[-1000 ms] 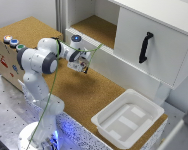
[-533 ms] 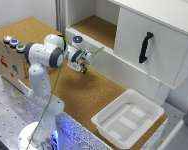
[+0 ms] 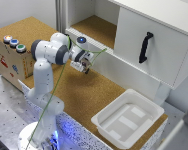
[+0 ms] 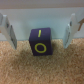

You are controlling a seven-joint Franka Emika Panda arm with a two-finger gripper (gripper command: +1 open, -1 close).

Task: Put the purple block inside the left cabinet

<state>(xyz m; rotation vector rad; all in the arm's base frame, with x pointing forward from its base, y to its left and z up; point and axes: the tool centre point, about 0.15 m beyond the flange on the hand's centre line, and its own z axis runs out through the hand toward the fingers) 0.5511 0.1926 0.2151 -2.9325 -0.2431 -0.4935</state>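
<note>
The purple block (image 4: 42, 41), with yellow marks on its top and front faces, sits on the cork surface. In the wrist view my gripper (image 4: 40, 44) is open, with one finger on each side of the block and a gap on both sides. In the exterior view the gripper (image 3: 85, 65) is low over the cork, in front of the white ledge, and it hides the block. The left cabinet (image 3: 94, 27) is the open compartment with a cork floor, just beyond and above the gripper.
A white door with a black handle (image 3: 146, 47) covers the compartment on the exterior view's right. A shallow white tray (image 3: 126, 120) lies on the cork at the lower right. A cardboard box with coloured buttons (image 3: 11, 52) stands at the left.
The gripper has shifted slightly to the exterior view's right and come down a little toward the cork. It stays open.
</note>
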